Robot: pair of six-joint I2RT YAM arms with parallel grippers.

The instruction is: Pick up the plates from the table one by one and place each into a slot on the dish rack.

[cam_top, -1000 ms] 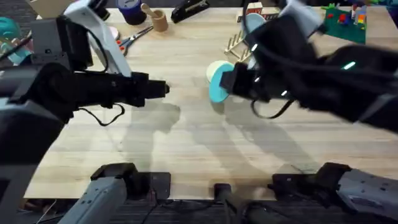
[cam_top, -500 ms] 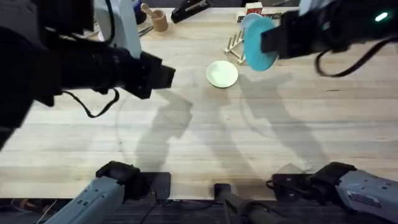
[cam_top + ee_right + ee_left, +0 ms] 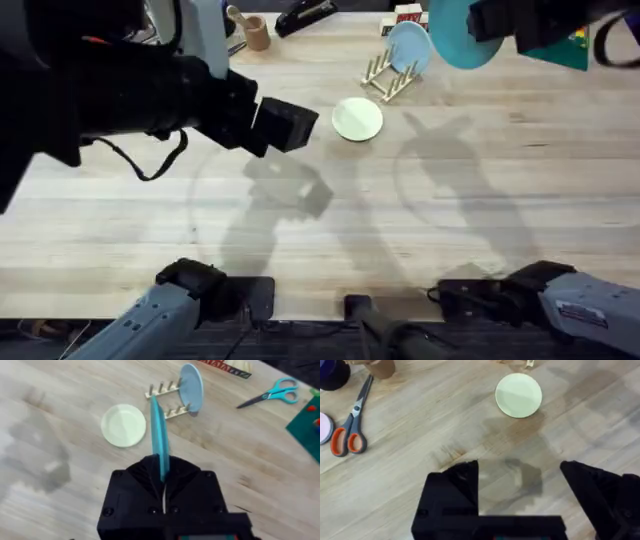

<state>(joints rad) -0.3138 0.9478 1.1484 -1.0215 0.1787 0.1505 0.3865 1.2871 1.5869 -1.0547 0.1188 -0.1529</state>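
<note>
While my left gripper (image 3: pixel 520 477) hangs spread and empty above the bare table (image 3: pixel 120 220), nothing sits between its fingers but wood grain and shadow. Off beyond it lie orange-handled scissors (image 3: pixel 351 425).

Moving rightward, the cream-yellow plate (image 3: pixel 357 118) lies flat on the boards, just short of the dish rack (image 3: pixel 385 75), touching nothing. I judge it light, stiff and a little slick; lying flush, it offers only its rim, so I would pinch one edge and tip it up rather than try to scoop it.

Further right, the rack already carries a sky-blue plate (image 3: pixel 191 387) standing on edge between the dowels, with free pegs on the side nearer the cream plate.

Furthest right, my right gripper (image 3: pixel 162 477) is clamped on the turquoise plate (image 3: pixel 462 35), held on edge, high above the far side of the table and to the right of the rack. My grip is at the rim, so the thin disc could pivot if it knocks a peg.

How many open slots remain I cannot count, since the blue plate hides part of the rack. The turquoise plate's top is cut off overhead, and the pads themselves are buried behind the gripper body.
</note>
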